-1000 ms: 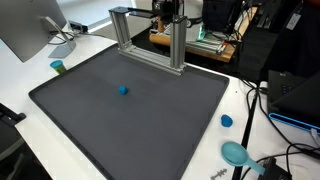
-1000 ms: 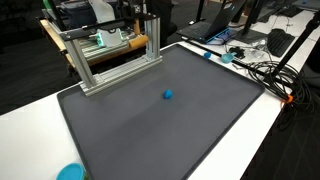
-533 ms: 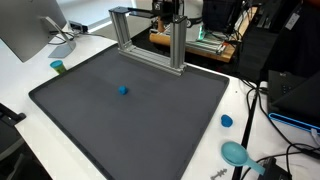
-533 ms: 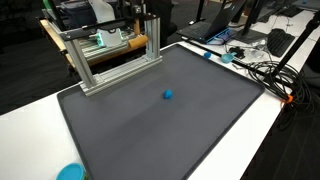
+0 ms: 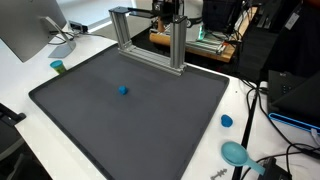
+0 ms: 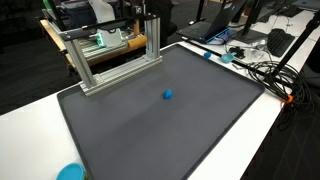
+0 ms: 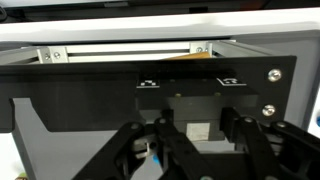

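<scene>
Where the frame (image 5: 180, 48) stands, the claw (image 7: 190, 142) hangs just behind it, jaws apart.

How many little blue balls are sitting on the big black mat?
1. The blue ball lies alone near the middle of the black mat, away from the metal frame. Another could hide behind that frame.

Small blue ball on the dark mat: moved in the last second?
No. The small blue ball sits at the same spot on the dark grey mat, with the same gap to the aluminium frame, in both exterior views.
</scene>
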Controlling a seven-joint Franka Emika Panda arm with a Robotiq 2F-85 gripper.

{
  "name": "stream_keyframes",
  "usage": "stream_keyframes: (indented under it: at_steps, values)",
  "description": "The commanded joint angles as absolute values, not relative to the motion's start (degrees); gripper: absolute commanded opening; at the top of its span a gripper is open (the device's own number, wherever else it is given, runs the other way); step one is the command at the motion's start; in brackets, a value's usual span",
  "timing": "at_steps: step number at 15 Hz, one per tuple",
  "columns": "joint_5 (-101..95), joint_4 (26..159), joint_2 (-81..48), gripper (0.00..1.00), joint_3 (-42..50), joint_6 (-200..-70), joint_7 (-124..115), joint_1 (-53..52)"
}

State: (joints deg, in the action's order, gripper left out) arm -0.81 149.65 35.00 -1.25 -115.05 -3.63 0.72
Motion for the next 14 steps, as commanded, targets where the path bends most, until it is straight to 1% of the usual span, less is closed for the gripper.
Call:
stream_keyframes:
  at_steps: [1, 3, 7, 11, 14]
  values:
    - [1.2, 149.7, 34.6, 0.22, -1.0, -114.7, -3.6, -0.3]
    - [1.4, 149.4, 35.3, 0.22, -0.7, -114.8, -3.4, -0.2]
    - [1.6, 147.8, 35.4, 0.22, 0.3, -119.4, -5.1, 1.3]
    - [2.1, 146.8, 34.8, 0.22, 1.3, -114.8, -2.5, 0.3]
    - [3.9, 147.6, 35.2, 0.22, 1.7, -113.9, -1.5, -0.3]
